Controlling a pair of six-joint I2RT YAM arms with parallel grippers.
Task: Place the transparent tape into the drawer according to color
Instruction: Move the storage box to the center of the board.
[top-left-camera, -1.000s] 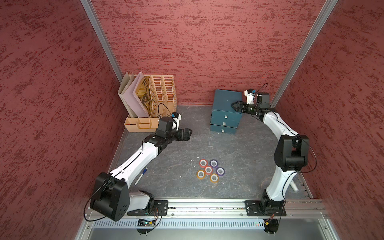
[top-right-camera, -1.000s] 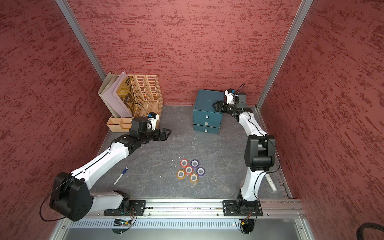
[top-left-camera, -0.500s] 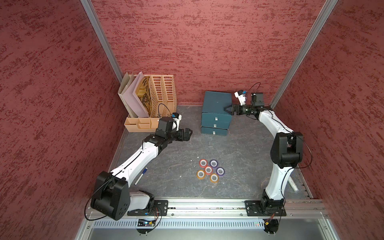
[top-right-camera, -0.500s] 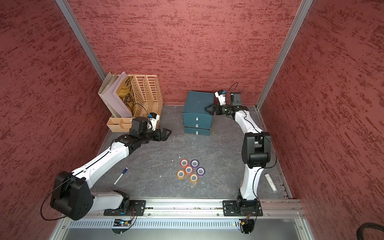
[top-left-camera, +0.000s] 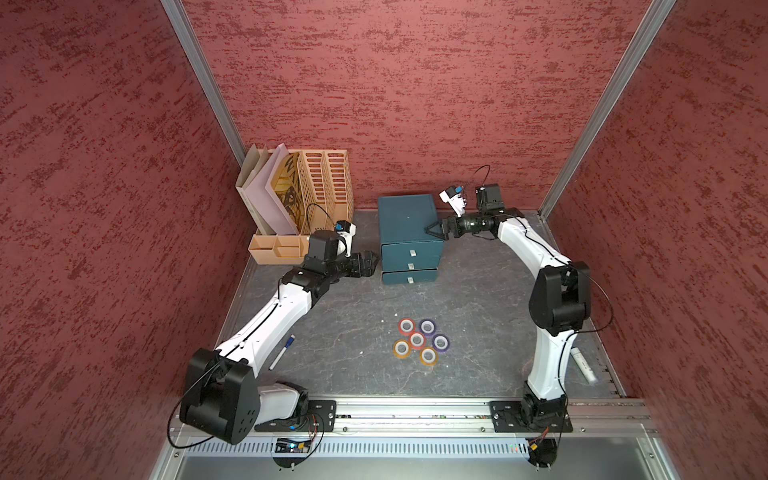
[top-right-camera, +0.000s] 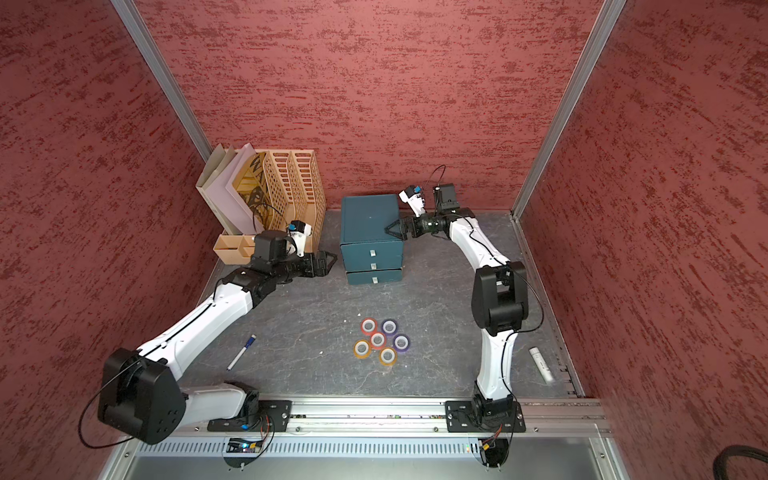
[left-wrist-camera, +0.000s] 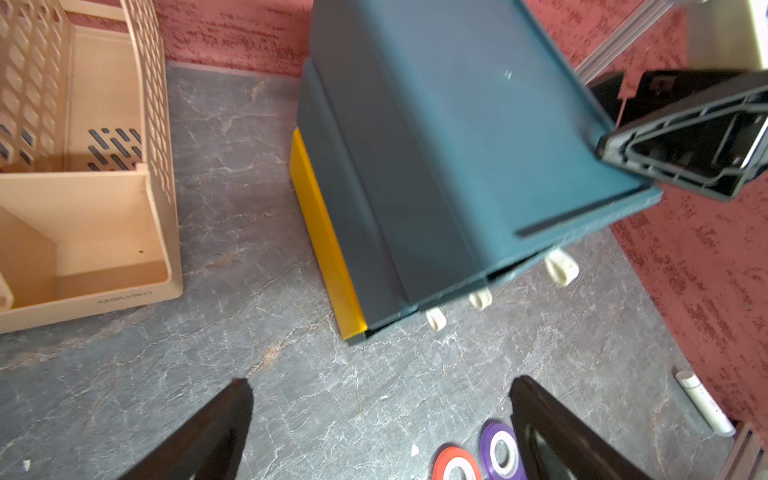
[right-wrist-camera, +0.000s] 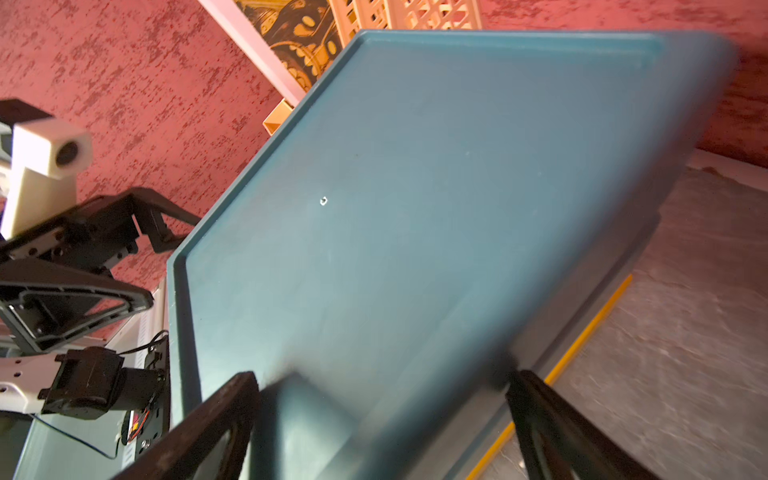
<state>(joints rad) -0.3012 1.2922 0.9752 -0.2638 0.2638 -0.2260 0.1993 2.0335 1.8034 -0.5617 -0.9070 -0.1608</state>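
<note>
Your right gripper, jaws apart, straddles the drawer at its top edge. Your left gripper, jaws apart, hovers beside it. Tapes lie clustered, apart from both.

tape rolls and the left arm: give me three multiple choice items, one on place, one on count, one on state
1. Where do the tape rolls lie?
A. inside a drawer
B. clustered on the table, in front of the drawer unit
C. held by an arm

2. How many tape rolls are there in all?
A. four
B. five
C. six

3. How does the left pincer stand?
A. open and empty
B. shut on a roll
C. shut with nothing in it

Right letters:
1 B: both top views show them together on the table, apart from the drawer unit's front.
2 C: two red, two purple and two orange can be counted.
3 A: the left wrist view shows its fingers wide apart with only table between them.
</note>
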